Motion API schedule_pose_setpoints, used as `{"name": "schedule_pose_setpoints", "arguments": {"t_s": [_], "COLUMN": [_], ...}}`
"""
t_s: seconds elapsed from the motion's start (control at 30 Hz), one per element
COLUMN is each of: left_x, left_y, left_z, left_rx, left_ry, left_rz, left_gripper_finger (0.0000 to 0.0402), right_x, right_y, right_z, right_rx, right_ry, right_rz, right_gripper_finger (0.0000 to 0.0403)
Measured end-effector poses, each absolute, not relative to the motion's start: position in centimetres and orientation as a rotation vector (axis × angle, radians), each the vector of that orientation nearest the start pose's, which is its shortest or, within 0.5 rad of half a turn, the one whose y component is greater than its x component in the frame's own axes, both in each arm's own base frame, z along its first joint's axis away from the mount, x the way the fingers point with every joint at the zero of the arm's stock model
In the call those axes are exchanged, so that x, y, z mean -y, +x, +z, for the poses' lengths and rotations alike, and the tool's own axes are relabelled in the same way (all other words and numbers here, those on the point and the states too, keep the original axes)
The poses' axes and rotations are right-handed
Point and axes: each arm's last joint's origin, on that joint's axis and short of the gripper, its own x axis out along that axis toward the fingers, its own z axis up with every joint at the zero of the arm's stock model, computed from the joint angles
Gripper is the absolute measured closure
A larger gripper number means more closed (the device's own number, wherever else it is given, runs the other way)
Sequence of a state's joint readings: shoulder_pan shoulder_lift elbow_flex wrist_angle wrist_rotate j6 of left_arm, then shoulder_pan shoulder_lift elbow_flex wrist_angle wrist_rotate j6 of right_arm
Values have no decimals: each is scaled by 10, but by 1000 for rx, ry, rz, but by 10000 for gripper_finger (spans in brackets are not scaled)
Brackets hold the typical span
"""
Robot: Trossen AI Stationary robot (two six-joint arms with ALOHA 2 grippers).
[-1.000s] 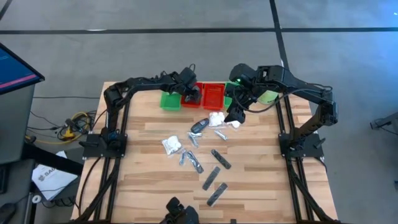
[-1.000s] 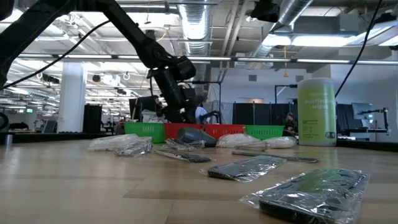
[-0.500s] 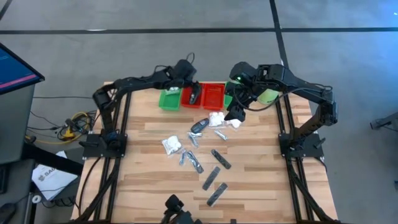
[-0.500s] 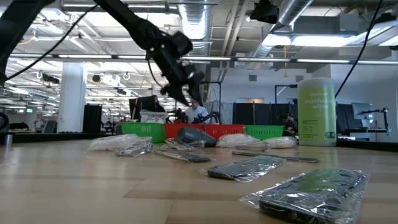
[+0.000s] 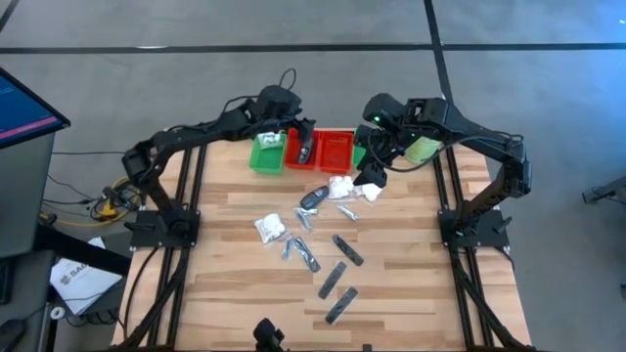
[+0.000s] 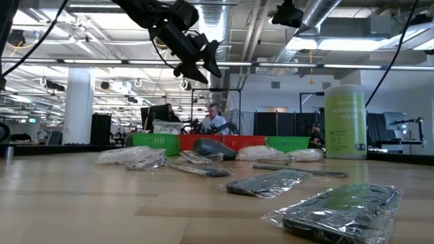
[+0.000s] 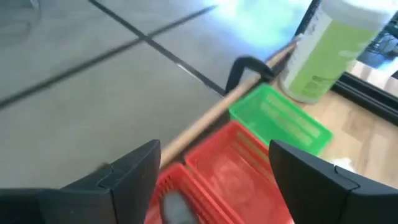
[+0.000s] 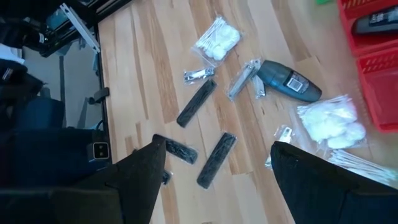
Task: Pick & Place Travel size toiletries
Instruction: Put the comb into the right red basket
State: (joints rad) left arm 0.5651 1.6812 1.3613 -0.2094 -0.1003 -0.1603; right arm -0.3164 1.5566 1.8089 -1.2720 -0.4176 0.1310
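Observation:
The travel size toiletries lie loose on the wooden table: white packets, a black oval piece, silvery tubes and dark flat bars. One dark piece lies in the left red tray. My left gripper hangs open, well above that tray. My right gripper hovers open above the white packets near the trays, with nothing between its fingers.
A row of small trays stands at the table's far edge: green, two red and green. A tall pale green canister stands at the far right. The near part of the table holds several wrapped bars.
My left gripper has risen from down in the left red tray to well above it and has tipped toward level. A dark piece stays behind in that tray. The loose items on the table have not moved.

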Motion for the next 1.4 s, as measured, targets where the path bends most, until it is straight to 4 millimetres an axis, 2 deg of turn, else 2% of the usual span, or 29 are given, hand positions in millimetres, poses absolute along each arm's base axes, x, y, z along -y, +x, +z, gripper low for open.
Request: {"name": "schedule_pose_setpoints", "arguments": {"t_s": [0.2,0.43,0.6,0.77,0.97,1.07,1.2,1.4], "left_x": [-178,-118,-75,-42,-11,7,24,28], "left_y": [319,311,298,280,262,256,253,263], "left_z": [286,266,247,231,211,200,186,163], "left_rx": [-490,-557,-626,-680,-760,-817,-874,-942], "left_ry": [-374,-422,-438,-443,-461,-434,-295,-260], "left_rz": [569,447,359,282,174,87,11,2], "left_gripper_finger": [108,108,108,108,115,136,180,280], "right_x": [73,63,54,47,29,13,-12,-48], "right_y": [277,279,283,294,319,338,355,369], "right_z": [406,405,404,395,374,359,340,318], "right_rx": [-981,-995,-1008,-1049,-1138,-1160,-1215,-1275], "right_ry": [485,457,442,493,572,586,543,515], "right_rz": [44,83,113,103,20,19,30,-36], "right_gripper_finger": [122,122,122,122,122,122,123,158]}}
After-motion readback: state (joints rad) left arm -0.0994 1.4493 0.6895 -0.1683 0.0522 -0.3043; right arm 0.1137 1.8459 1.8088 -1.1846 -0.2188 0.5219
